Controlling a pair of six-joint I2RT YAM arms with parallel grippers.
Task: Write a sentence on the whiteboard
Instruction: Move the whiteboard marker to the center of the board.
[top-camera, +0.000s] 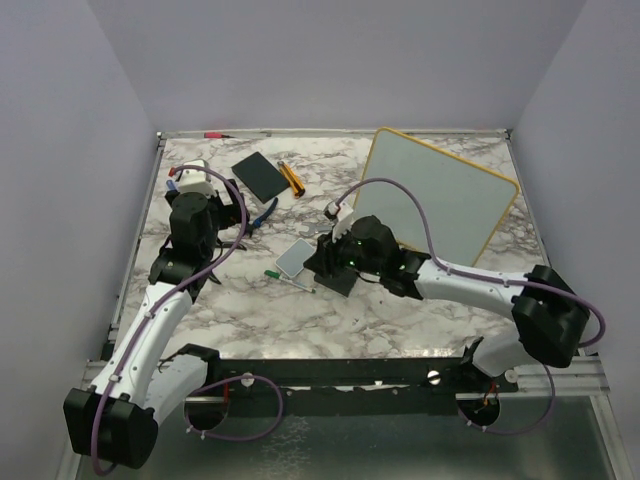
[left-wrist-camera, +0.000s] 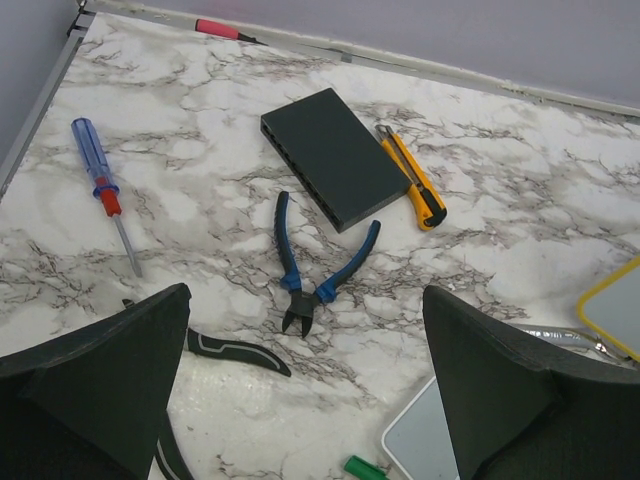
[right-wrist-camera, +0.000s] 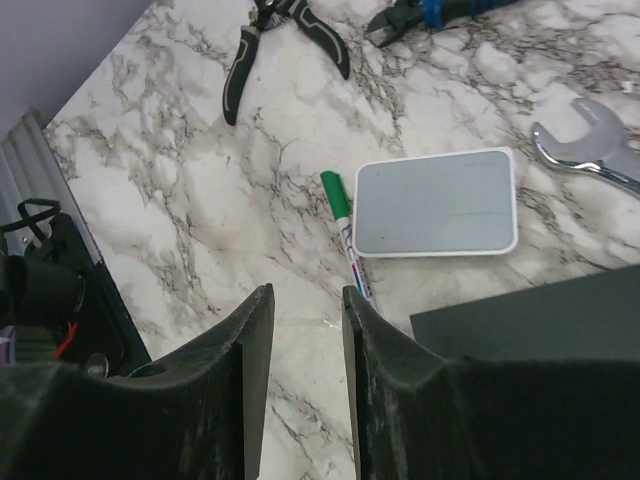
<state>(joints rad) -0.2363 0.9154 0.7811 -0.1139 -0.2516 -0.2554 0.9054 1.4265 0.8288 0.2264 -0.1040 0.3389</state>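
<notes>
You seem to be going for the green marker (right-wrist-camera: 345, 235) just ahead of your right gripper (right-wrist-camera: 306, 296), its jaws narrowly parted and holding nothing; next comes straddling and closing.

free: bare marble near side of green marker (right-wrist-camera: 340, 215) | obst: pad (right-wrist-camera: 437, 203) just behind it, black slab (right-wrist-camera: 540, 320) by right gripper (right-wrist-camera: 305, 295)

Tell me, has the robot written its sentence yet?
Not yet. Done: nothing, the whiteboard looks blank. In hand: nothing either; the green marker lies on the table beside a small white pad, with the right end effector near it, fingers slightly apart and empty. The left end effector is wide open, empty. Left to do: grab the marker and write everything.
</notes>
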